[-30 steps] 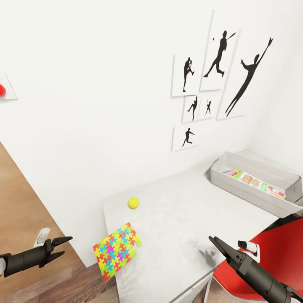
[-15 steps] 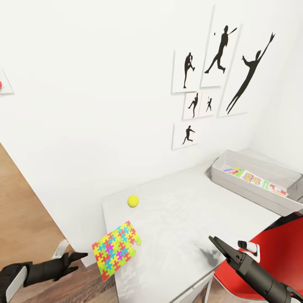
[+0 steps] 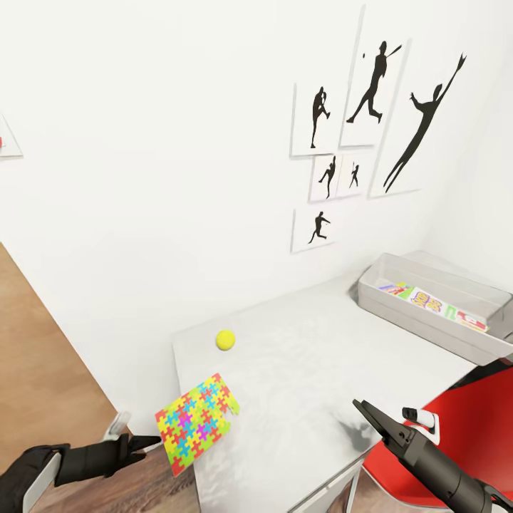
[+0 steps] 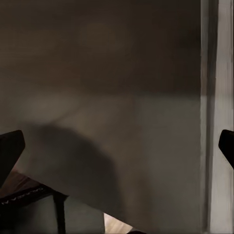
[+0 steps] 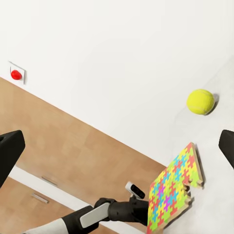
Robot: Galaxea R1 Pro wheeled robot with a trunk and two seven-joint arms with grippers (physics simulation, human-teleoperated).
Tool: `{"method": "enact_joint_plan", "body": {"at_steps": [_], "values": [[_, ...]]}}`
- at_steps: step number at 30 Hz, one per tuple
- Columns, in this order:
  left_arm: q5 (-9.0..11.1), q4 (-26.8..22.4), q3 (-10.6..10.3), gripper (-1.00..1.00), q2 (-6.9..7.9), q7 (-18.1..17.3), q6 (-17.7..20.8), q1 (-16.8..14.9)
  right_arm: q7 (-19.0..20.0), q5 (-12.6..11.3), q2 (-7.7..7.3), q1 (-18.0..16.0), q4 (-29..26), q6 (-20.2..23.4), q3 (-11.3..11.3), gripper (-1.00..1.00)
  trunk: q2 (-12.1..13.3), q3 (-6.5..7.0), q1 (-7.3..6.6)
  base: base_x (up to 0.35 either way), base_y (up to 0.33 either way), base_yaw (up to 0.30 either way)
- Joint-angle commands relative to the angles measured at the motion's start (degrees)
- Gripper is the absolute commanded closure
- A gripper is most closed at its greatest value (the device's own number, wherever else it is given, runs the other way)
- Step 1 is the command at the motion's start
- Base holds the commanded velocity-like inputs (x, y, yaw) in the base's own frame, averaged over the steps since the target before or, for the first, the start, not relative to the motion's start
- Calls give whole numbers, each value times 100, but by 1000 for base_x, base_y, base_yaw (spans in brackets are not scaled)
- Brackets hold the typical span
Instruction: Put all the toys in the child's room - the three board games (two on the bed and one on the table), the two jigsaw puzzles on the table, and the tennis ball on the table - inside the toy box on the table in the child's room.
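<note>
Jigsaw puzzle (image 3: 197, 425) on table edge, just beside left pincer (image 3: 146, 445).

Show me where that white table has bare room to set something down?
The widest bare stretch of the table lies between the tennis ball and the toy box. The near-left corner is crowded: the jigsaw puzzle overhangs its edge, with the left gripper beside it.

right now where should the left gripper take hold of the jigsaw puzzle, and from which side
Probably the overhanging edge. The jigsaw puzzle lies flat with its near corner past the table edge, so the fingers can close above and below it. Come in level from the floor side, where the left gripper is.
</note>
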Motion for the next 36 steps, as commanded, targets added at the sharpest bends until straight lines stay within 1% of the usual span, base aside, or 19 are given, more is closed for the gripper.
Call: {"method": "enact_joint_plan", "body": {"at_steps": [1, 3, 6, 7, 11, 13, 14, 16, 18, 20, 21, 24, 26, 36], "values": [[22, -4, -34, -100, 1, -18, 14, -2, -7, -33, -2, 0, -3, 37, -1, -100, -3, -5, 0, 0, 0, 0], [22, -10, -221, -100, 2, -48, -83, -6, -7, -33, -5, 0, -3, 37, -1, -100, -3, -5, 0, 0, 0, 0], [22, -22, -425, -100, 4, -91, -136, -7, -7, -33, 0, 0, -3, 37, -1, -100, -3, -5, 0, 0, 0, 0], [22, -26, -449, -100, 4, -117, -142, -7, -7, -33, 2, 0, -3, 37, -1, -100, -3, -5, 0, 0, 0, 0], [22, -36, -525, -100, 4, -423, -239, -5, -7, -33, 7, 0, -3, 37, 0, -100, -3, -5, 0, 0, 0, 0], [18, -39, -547, -100, 4, -650, -479, -3, -7, -33, 9, 0, -3, 37, -1, -100, -3, -5, 0, 0, 0, 0], [15, -39, -550, -100, 4, -698, -532, -4, -7, -33, 9, 0, -3, 37, -1, -100, -3, -5, 0, 0, 0, 0], [-32, -40, -579, -100, 4, -839, -664, -5, -7, -33, 10, 0, -3, 37, 4, -100, -3, -5, 0, 0, 0, 0], [-110, -41, -671, -100, 8, -909, -728, -6, -7, -33, 10, 0, -3, 37, 7, -100, -3, -5, 0, 0, 0, 0], [-143, -41, -741, -100, 9, -971, -754, -4, -7, -33, 10, 0, -3, 37, 7, -100, -3, -5, 0, 0, 0, 0], [-163, -41, -783, -100, 11, -1071, -769, -3, -7, -33, 10, 0, -3, 37, 8, -100, -3, -5, 0, 0, 0, 0], [-192, -41, -816, -100, 13, -1285, -784, -5, -7, -33, 12, 0, -3, 37, 10, -100, -3, -5, 0, 0, 0, 0], [-203, -41, -821, -100, 13, -1337, -787, -6, -7, -33, 15, 0, -3, 37, 13, -100, -3, -5, 0, 0, 0, 0], [-224, -41, -833, -100, 13, -1390, -790, -7, -7, -33, 19, 0, -3, 37, 18, -100, -3, -5, 0, 0, 0, 0]]}}
